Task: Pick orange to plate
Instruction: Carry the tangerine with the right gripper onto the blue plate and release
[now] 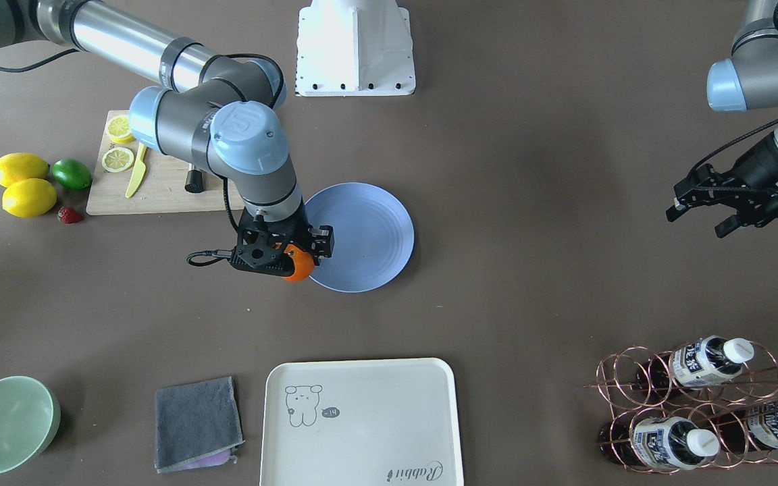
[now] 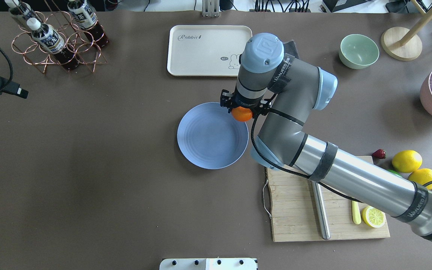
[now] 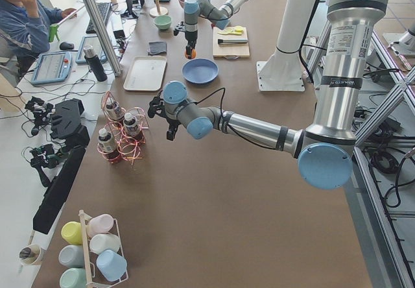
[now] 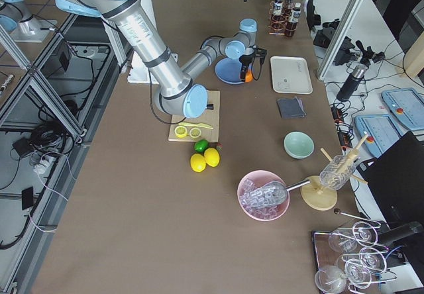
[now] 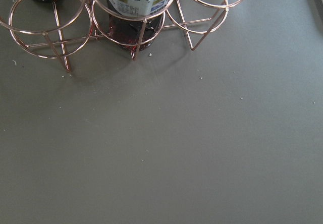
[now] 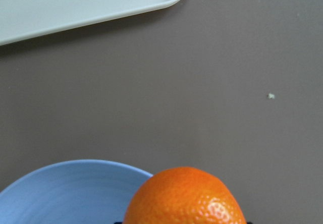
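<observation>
The orange (image 1: pixel 299 266) hangs over the far-right rim of the blue plate (image 1: pixel 370 236), with my right gripper (image 1: pixel 288 255) shut on it. From overhead, the orange (image 2: pixel 242 114) sits just at the plate's (image 2: pixel 208 138) far right edge, under the right gripper (image 2: pixel 243 108). In the right wrist view the orange (image 6: pixel 186 198) fills the bottom, with the plate's rim (image 6: pixel 65 186) to its left. My left gripper (image 1: pixel 698 219) hovers far off near the bottle rack, fingers spread and holding nothing.
A cream bear tray (image 2: pixel 208 48) lies beyond the plate, and a green bowl (image 2: pixel 359 50) and grey cloth (image 1: pixel 196 422) lie nearby. The cutting board (image 2: pixel 313 210) with lemon slices, two lemons (image 2: pixel 407 160), a lime (image 1: pixel 71 173) and a strawberry (image 2: pixel 379 153) are on my right. The copper bottle rack (image 2: pixel 58 41) stands far left.
</observation>
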Robot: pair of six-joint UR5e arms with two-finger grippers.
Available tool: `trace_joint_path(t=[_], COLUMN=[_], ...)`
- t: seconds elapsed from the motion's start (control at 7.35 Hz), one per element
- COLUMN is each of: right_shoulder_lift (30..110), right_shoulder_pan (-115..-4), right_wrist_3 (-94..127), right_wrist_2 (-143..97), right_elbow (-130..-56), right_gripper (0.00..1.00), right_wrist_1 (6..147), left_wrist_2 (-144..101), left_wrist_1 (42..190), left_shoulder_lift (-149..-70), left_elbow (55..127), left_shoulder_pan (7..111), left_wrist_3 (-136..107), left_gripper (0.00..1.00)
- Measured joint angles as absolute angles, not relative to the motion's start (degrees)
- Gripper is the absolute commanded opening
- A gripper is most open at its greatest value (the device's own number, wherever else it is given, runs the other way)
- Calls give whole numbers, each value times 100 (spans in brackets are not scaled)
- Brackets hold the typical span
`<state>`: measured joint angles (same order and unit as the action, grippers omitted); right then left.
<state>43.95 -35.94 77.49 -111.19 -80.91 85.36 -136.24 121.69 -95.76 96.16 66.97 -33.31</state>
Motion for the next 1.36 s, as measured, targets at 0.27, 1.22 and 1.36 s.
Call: trace_joint_path(t=[0.27, 1.22, 1.36], right_shoulder_lift=[3957, 3874, 3880], right_shoulder_pan=[-3160, -3042, -3154], right_wrist_3=[8196, 8202, 8140], right_wrist_2=[-10746, -10642, -10740], right_elbow=[-7666, -7691, -7769], right_gripper=[0, 100, 100], right_wrist_1=[8555, 8564, 8579], left_wrist_2=[-13630, -13658, -13662], left_wrist_1=[12172, 12142, 12127], left_shoulder_lift=[-9572, -9349, -9156], left_elbow=[9613, 9588, 9569], left_shoulder_pan=[6697, 6726, 6858], left_wrist_3=[-3331, -3326, -3284], left_gripper=[98, 98, 98])
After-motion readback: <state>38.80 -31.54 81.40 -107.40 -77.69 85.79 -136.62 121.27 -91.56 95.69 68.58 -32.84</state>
